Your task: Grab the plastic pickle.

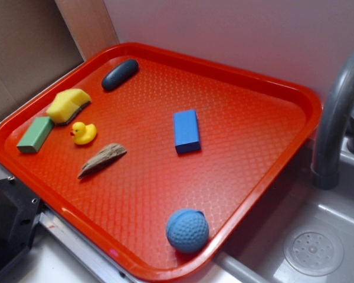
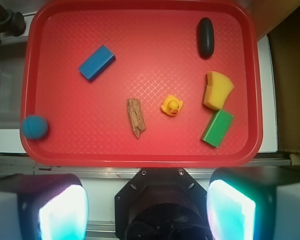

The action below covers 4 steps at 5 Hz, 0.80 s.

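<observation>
Nothing of the task can be counted as done. The plastic pickle (image 1: 120, 75) is seen lying flat and untouched on the red tray (image 1: 265, 141), in the far corner of it as the exterior view shows it, just inside the raised rim. No contact with it is visible in either view.

The gripper (image 2: 147, 210) is seen only in the wrist view, where its two fingers (image 2: 231, 207) are spread wide apart with nothing between them; it is released and empty. It is held high above the tray and outside the tray's near edge, well apart from the pickle, which appears in that view at the tray's upper right.

Taken from the pickle, the yellow sponge (image 1: 68, 105) is the closest neighbour, near but not touching; the green block (image 1: 35, 134) and the rubber duck (image 1: 83, 133) lie beyond the sponge. The brown wood piece (image 1: 102, 160) and the blue block (image 1: 186, 131) are well apart from the pickle, toward the tray's middle, and the blue ball (image 1: 187, 230) sits at the corner opposite

The whole of the work is judged to remain: the approach over the pickle, the descent, the closing of the fingers across its narrow width, and the lift
</observation>
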Motion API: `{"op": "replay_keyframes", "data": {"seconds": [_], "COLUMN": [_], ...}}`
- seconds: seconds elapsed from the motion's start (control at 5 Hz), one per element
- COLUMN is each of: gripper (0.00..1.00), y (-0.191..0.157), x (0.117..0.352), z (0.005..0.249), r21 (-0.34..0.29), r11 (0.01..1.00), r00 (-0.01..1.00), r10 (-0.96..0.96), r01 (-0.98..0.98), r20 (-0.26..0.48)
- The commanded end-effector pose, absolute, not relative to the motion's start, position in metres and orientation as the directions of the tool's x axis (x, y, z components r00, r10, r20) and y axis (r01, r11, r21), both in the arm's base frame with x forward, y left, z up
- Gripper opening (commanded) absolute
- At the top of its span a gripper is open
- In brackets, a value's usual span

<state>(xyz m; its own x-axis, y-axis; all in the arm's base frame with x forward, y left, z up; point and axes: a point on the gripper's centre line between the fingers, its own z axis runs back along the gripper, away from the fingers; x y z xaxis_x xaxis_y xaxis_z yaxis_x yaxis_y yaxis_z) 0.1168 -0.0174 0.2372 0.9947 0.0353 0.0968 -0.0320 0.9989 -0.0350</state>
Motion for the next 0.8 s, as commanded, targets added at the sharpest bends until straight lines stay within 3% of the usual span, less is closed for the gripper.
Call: {"op": "replay_keyframes", "data": {"seconds": [0.0, 0.2, 0.4, 0.6], "gripper": [1.00, 1.00, 1.00, 1.00], "y": [-0.017, 0.022, 0.050, 0.064], "x": [0.117, 0.151, 0.188, 0.218], "z": [0.237, 0.212, 0.169, 0.136], "r21": [-0.035, -0.032, -0.023, -0.045], "r11": [0.999, 0.994, 0.991, 0.991], "r00": [0.995, 0.983, 0.978, 0.977], "r10": [0.035, 0.110, 0.137, 0.136], "r01": [-0.032, -0.106, -0.135, -0.130], "r20": [0.097, 0.148, 0.156, 0.167]}}
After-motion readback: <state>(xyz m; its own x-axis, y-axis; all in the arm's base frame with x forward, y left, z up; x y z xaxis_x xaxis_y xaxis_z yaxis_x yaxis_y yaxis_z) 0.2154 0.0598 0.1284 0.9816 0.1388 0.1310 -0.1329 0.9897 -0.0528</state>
